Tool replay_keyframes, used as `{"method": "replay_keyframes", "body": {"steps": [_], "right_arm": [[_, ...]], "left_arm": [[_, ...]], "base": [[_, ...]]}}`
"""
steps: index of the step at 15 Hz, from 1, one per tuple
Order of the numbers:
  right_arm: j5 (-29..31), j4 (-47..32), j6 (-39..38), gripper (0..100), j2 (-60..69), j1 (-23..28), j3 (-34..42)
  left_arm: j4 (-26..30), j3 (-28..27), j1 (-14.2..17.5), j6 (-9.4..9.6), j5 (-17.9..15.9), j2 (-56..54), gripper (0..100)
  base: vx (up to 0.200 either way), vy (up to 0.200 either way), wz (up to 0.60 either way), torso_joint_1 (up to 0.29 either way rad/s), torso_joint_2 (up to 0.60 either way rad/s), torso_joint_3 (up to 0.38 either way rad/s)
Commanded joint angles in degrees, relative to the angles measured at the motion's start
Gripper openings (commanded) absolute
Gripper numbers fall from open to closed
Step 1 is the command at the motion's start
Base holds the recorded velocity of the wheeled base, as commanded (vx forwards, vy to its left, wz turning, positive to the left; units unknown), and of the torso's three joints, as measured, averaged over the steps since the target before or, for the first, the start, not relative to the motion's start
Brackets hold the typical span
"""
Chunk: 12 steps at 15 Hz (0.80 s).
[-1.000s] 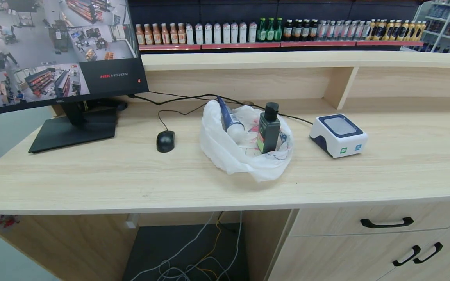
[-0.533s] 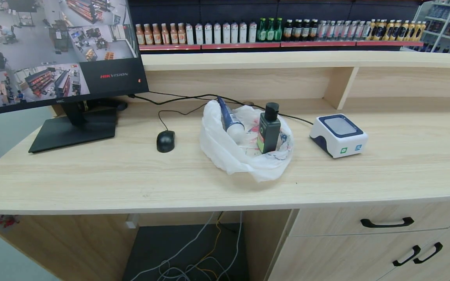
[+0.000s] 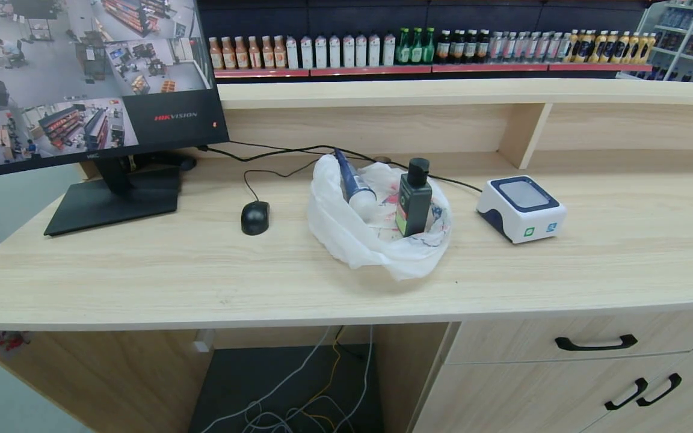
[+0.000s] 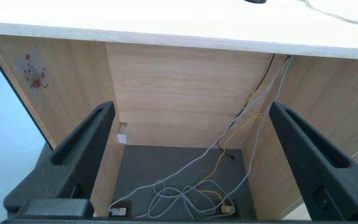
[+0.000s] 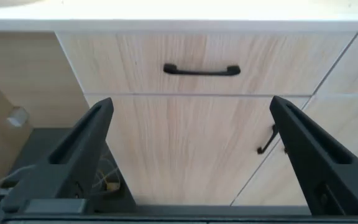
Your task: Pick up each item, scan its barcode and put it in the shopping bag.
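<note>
left gripper (image 4: 192, 109), jaws spread wide, facing the recess under the counter (image 4: 166, 34); tangled cables (image 4: 185, 190) on its floor

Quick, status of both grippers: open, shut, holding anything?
Left gripper: open, holding nothing.
Right gripper: open, holding nothing.

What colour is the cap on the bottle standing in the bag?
Black cap, on a dark green bottle; the head view shows it best.
</note>
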<state>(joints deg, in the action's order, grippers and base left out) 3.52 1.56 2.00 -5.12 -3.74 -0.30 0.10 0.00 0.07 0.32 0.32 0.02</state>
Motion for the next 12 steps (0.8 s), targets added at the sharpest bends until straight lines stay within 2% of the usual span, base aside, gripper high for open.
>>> {"method": "replay_keyframes", "body": {"steps": [1,8,11,12], "right_arm": [[-0.3,-1.8,-0.4,100,-0.1,0.0,0.0],[-1.0,-1.7,-0.3,100,-0.1,-0.3,0.1],[-0.9,-1.7,-0.3,100,-0.1,-0.3,0.1],[-0.9,-1.7,-0.3,100,-0.1,-0.3,0.1]], "left_arm": [[0.0,0.0,0.0,0.03,0.0,0.0,100],[0.0,0.0,0.0,-0.05,0.0,0.0,100],[0.0,0.0,0.0,-0.05,0.0,0.0,100],[0.0,0.0,0.0,0.03,0.0,0.0,100]], "base": [[0.000,0.000,0.00,0.000,0.00,0.000],[0.000,0.000,0.00,0.000,0.00,0.000],[-0.200,0.000,0.00,0.006,0.01,0.005],[0.000,0.000,0.00,0.000,0.00,0.000]]}}
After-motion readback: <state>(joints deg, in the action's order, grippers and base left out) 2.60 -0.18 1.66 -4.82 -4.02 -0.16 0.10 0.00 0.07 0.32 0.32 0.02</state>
